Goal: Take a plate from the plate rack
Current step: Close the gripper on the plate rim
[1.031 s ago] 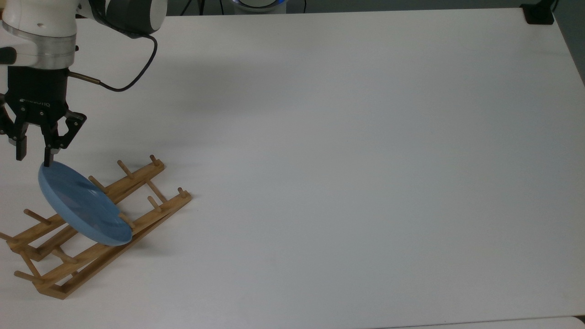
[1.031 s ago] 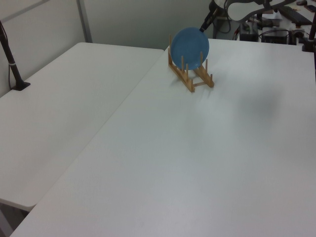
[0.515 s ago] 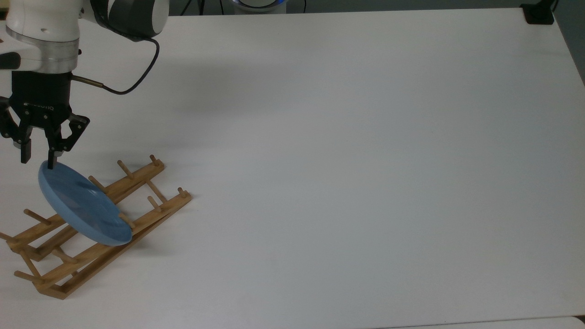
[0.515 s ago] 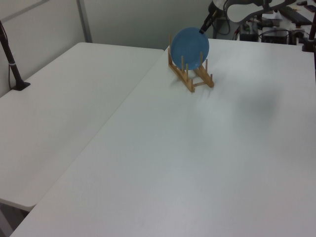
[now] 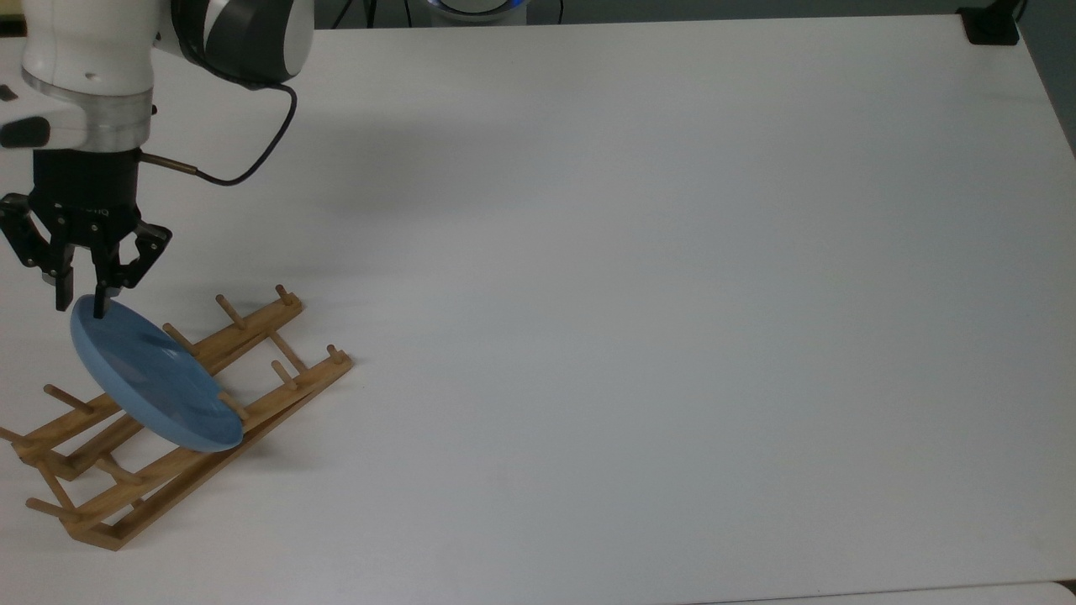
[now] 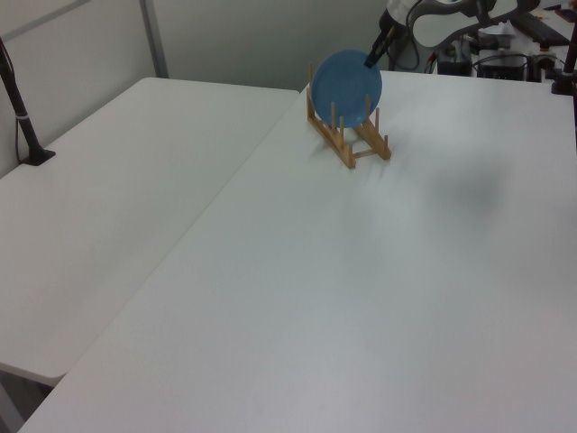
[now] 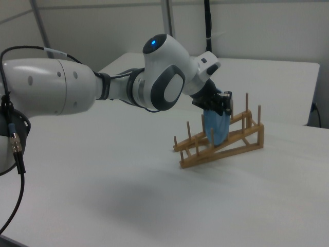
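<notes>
- At the top view's left edge, the black gripper [image 5: 81, 304] hangs over the plate's upper rim, fingers spread, one on each side.
- Lower left, the blue plate [image 5: 151, 375] stands tilted between pegs of the wooden plate rack [image 5: 193, 412] on the white table [image 5: 630, 294].

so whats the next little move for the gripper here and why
Probably close the fingers on the plate's top edge. In the top view the gripper is open, its two fingertips sitting on either side of the rim of the plate, which stands on edge between the pegs of the rack. Nothing grips the plate yet, so lifting now would likely leave it behind.
</notes>
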You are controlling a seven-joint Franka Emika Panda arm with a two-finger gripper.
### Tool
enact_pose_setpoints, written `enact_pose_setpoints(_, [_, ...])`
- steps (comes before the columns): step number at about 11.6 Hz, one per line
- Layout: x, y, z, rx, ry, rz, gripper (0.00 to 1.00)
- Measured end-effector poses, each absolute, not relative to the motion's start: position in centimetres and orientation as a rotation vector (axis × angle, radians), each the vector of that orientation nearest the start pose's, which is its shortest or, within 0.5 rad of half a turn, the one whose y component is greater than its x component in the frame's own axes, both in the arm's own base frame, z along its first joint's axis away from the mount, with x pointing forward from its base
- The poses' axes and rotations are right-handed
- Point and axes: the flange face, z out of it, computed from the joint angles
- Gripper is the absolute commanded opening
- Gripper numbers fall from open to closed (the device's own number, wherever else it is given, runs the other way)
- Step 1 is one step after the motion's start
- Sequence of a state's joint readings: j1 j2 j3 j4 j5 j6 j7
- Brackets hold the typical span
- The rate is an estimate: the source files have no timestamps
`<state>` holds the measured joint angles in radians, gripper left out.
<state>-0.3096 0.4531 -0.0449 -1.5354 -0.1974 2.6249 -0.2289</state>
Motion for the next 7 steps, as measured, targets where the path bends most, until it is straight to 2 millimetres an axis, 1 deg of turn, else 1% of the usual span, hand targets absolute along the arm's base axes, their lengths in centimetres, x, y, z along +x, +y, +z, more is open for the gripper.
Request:
enact_pose_setpoints(2, [69.03,-24.4,46.1,-3.345,-0.048,-0.955,0.2])
enact_pose_setpoints(4, [69.04,-24.41,46.19,-3.345,-0.048,-0.957,0.2])
enact_pose_setpoints(7, [69.06,-24.41,46.39,-3.345,-0.048,-0.963,0.25])
